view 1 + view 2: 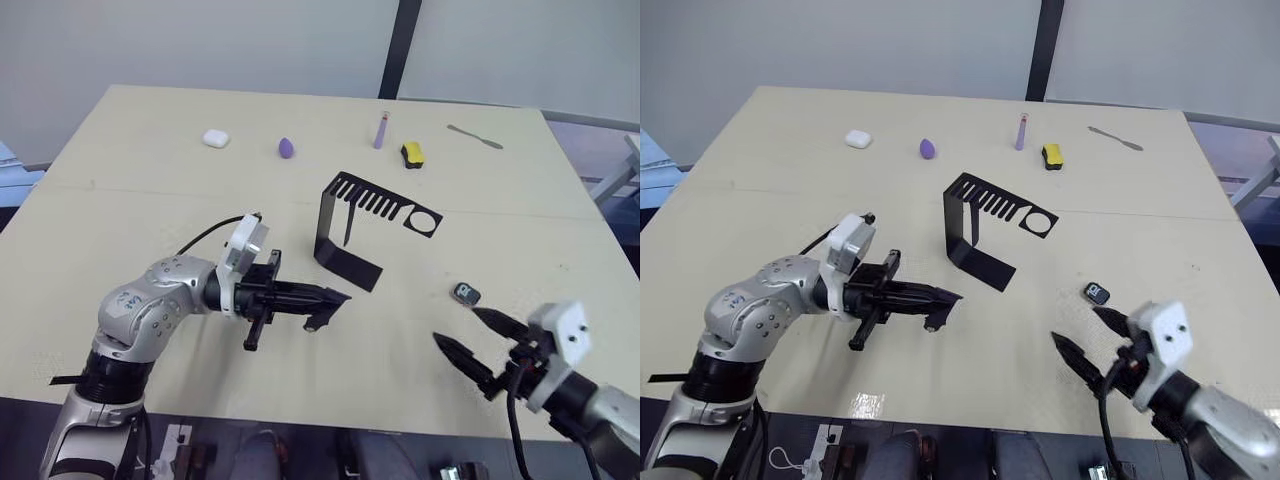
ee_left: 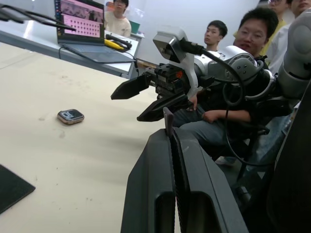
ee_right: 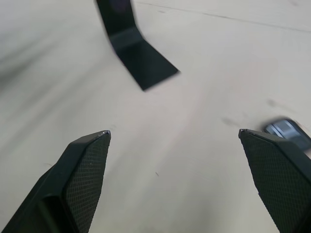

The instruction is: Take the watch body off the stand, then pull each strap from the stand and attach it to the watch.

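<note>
The black stand (image 1: 352, 258) sits mid-table, with one thin dark strap (image 1: 347, 228) hanging from its comb slots. To its right the watch body (image 1: 466, 294) lies flat on the table, screen up. My left gripper (image 1: 338, 297) hovers just in front of the stand's foot. Its fingers (image 2: 160, 184) are pressed together on a thin dark strap whose grey end (image 2: 167, 120) sticks out at the tips. My right gripper (image 1: 456, 326) is open and low over the table. The watch body (image 3: 286, 131) lies just past one fingertip, untouched.
Along the far edge lie a white earbud case (image 1: 216, 138), a purple egg-shaped piece (image 1: 287, 148), a purple pen (image 1: 380, 130), a yellow-and-black block (image 1: 412, 154) and a metal spatula (image 1: 475, 137). Several people (image 2: 252, 34) sit beyond the table's right side, near a laptop (image 2: 80, 22).
</note>
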Available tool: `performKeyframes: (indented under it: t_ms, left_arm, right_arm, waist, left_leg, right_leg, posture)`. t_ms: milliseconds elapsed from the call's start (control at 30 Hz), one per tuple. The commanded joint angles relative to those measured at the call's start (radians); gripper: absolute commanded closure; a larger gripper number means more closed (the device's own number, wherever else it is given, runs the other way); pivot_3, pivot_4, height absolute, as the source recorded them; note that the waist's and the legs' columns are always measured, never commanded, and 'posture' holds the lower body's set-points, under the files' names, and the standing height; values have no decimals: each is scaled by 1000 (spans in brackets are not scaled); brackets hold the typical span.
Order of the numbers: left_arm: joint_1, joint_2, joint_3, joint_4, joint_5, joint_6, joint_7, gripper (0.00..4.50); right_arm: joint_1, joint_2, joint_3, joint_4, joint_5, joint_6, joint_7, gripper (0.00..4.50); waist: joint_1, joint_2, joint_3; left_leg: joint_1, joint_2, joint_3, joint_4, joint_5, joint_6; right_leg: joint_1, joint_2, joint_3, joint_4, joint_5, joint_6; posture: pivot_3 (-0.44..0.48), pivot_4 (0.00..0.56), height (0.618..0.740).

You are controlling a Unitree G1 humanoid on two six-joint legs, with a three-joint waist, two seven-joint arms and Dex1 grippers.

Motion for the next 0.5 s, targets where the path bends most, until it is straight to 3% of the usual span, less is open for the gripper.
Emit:
performKeyframes:
  t_ms: [33,267,500]
  left_arm:
    - [-30,-11,-19,17,21,-36,-46,4500]
    - [-57,-32,-34,45,39,-50,-71,4500]
    - [-52,-48,-23,19,32,-43,-39,4500]
  right_arm:
    - [80,46,-74,-35,-34,-85,-2,10]
    - [114,31,-118,71,-39,-172,76,10]
    - [-65,-168,-70,357,-52,-196,270,10]
  waist:
    - [-5,1,-1]
    - [-2,1,-1]
    - [0,2,0]
  left_leg:
    - [1,0,0,0,0,0]
    - [1,0,0,-1,0,0]
    - [1,-1,0,0,0,1]
  right_leg:
    - [0,0,0,0,0,0]
    - [0,1,1,0,0,0]
    - [1,1,1,0,0,0]
  posture:
    - [0,150,740]
    - [0,150,740]
    - [0,150,740]
